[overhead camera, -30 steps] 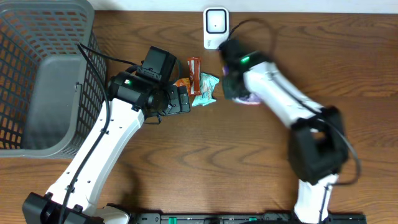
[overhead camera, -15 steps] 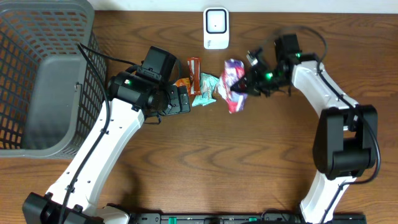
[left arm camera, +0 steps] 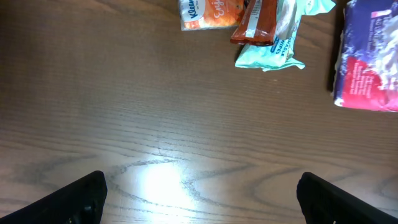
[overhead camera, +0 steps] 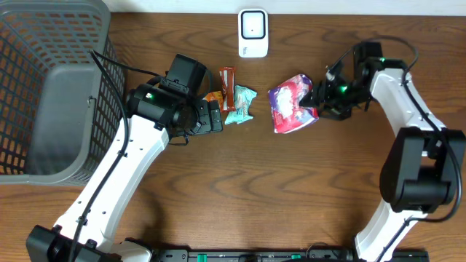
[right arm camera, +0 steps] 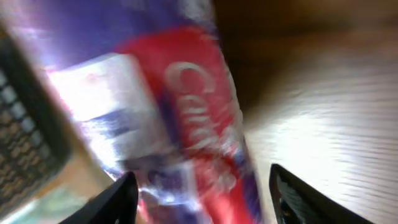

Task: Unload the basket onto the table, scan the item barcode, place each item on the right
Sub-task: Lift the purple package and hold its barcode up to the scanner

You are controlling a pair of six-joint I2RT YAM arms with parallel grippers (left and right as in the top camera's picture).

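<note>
Across the wooden counter [overhead camera: 240,182], the left gripper [left arm camera: 202,196] hangs over bare wood, jaws wide. The purple-and-red packet [overhead camera: 293,105] is dropping, tilted, from the right gripper [overhead camera: 317,94], jaws parted. It looks light, crinkly and slippery; I'd pinch a sealed edge.

My widest lane is the bare tabletop [overhead camera: 240,189] on the near side, between the two arms, and the wood right ahead of the left pincer [left arm camera: 199,193] is free too. Further back it crowds up: the orange tissue pack [overhead camera: 213,97], snack bar [overhead camera: 228,78] and teal packet [overhead camera: 241,104] lie bunched together, the purple-and-red bag [overhead camera: 291,108] is dropping just right of them with only a narrow strip of wood between, and the right pincer [overhead camera: 319,94] is at the bag's far edge. The white scanner [overhead camera: 253,33] stands at the back edge behind that strip, and the grey basket [overhead camera: 18,87] walls off the left end.
</note>
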